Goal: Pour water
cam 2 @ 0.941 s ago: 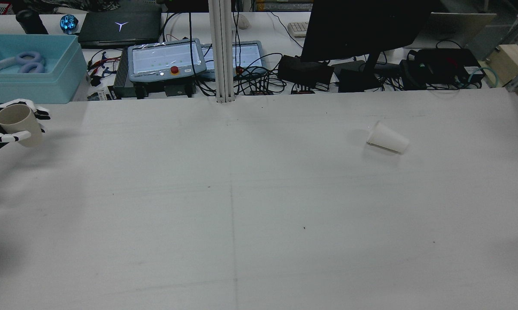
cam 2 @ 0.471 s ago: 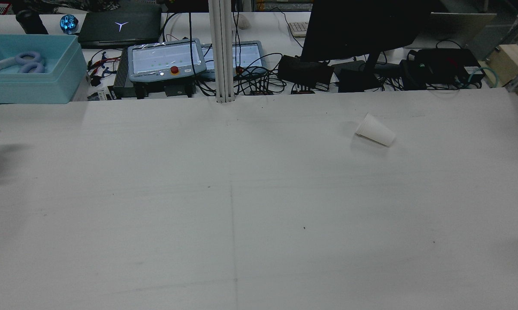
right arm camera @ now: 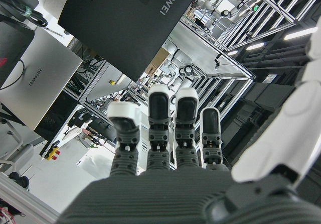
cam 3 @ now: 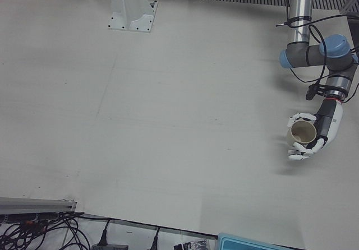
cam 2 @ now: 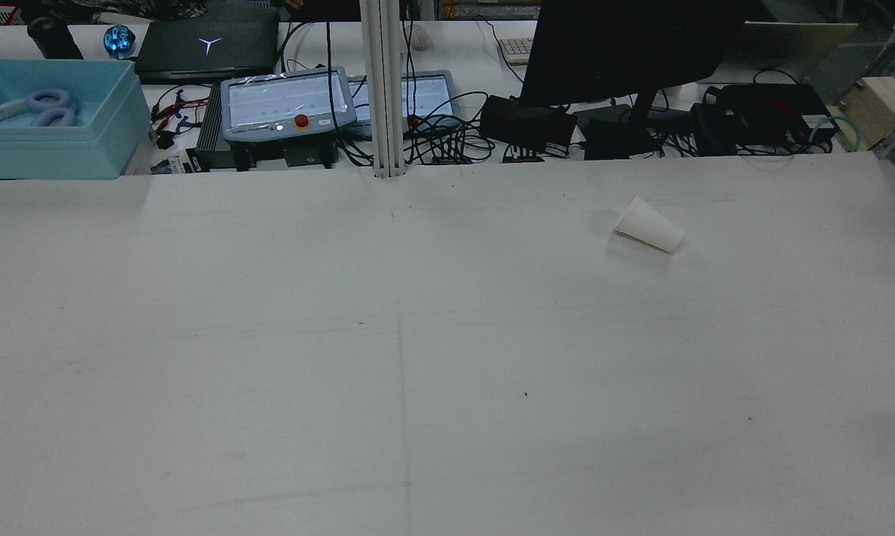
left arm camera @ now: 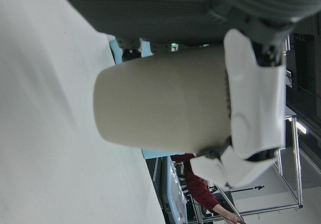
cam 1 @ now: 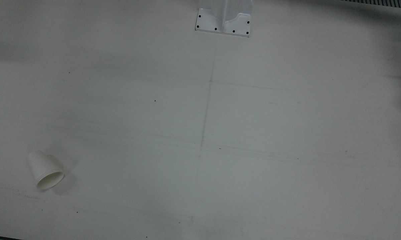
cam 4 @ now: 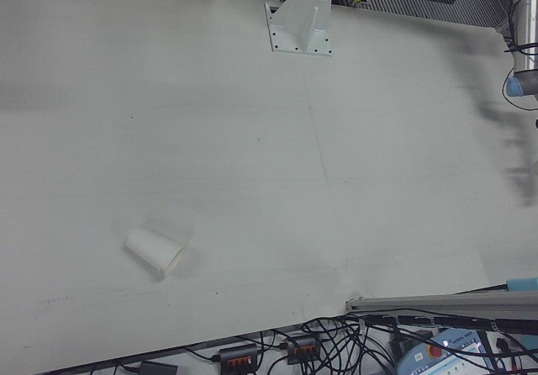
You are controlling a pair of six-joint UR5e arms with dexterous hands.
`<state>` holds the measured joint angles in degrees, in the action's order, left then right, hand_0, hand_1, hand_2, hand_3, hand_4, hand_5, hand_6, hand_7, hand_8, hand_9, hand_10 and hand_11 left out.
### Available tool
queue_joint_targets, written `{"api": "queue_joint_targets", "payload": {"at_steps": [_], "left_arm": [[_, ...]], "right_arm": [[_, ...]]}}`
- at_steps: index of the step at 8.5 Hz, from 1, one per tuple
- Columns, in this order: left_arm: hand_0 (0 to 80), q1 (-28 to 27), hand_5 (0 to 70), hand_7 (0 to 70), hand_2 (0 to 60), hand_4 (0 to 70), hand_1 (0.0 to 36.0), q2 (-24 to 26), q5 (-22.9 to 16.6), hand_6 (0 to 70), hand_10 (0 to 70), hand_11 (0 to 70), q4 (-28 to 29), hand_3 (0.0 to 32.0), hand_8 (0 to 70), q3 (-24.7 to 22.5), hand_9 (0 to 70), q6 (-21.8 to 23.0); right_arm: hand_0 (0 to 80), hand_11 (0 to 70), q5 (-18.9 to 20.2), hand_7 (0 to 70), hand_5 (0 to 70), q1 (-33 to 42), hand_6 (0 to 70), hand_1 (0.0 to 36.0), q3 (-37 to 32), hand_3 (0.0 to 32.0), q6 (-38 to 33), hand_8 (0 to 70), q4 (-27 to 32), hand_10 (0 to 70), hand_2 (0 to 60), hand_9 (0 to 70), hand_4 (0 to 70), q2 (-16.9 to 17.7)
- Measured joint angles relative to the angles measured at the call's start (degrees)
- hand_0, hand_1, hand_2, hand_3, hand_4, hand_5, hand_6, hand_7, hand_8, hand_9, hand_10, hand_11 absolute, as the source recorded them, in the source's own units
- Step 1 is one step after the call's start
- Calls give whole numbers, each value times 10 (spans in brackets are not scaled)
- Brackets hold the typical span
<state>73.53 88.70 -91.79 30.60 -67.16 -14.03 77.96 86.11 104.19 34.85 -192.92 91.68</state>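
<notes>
A white paper cup (cam 2: 648,225) lies on its side on the table's right half in the rear view, and shows in the front view (cam 1: 45,170) and right-front view (cam 4: 155,251) too. My left hand (cam 3: 311,135) is shut on a beige cup (cam 3: 303,132), held upright above the table near its left edge. In the left hand view the beige cup (left arm camera: 160,101) fills the frame with white fingers (left arm camera: 256,108) wrapped around it. My right hand (right arm camera: 165,133) shows only in its own view, fingers straight, holding nothing, away from the table.
A teal box (cam 2: 53,141) with headphones, teach pendants (cam 2: 287,104), cables and a monitor (cam 2: 626,52) line the far edge. A white pedestal base (cam 1: 224,20) stands at the table's robot side.
My left hand with the beige cup has moved left out of the rear view. The white cup rolled slightly left and farther away, then stopped.
</notes>
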Motion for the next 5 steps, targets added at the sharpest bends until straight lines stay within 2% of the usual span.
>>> {"api": "queue_joint_targets", "payload": {"at_steps": [1,2,4,5], "left_arm": [[563,8,623,231,600,252,341,-13,0,239,85,147,14,0,233,1,309,-12],[553,11,595,228,600,251,330,-25,1,236,89,150,33,0,229,5,303,-32],[516,11,497,222,600,243,290,-37,2,220,89,147,83,0,230,39,305,-69],[507,11,471,221,596,240,278,-37,3,218,89,147,95,0,233,55,310,-76]], "right_arm": [[405,684,0,572,439,-1,434,50,-1,0,0,392,0,483,170,528,81,0],[406,684,0,577,444,-1,436,50,-1,0,0,393,0,483,169,528,83,0],[408,682,0,583,450,-1,438,51,-1,0,2,393,0,481,170,528,86,0],[408,680,1,583,450,-2,438,52,-1,0,4,392,0,480,172,527,85,0]]}}
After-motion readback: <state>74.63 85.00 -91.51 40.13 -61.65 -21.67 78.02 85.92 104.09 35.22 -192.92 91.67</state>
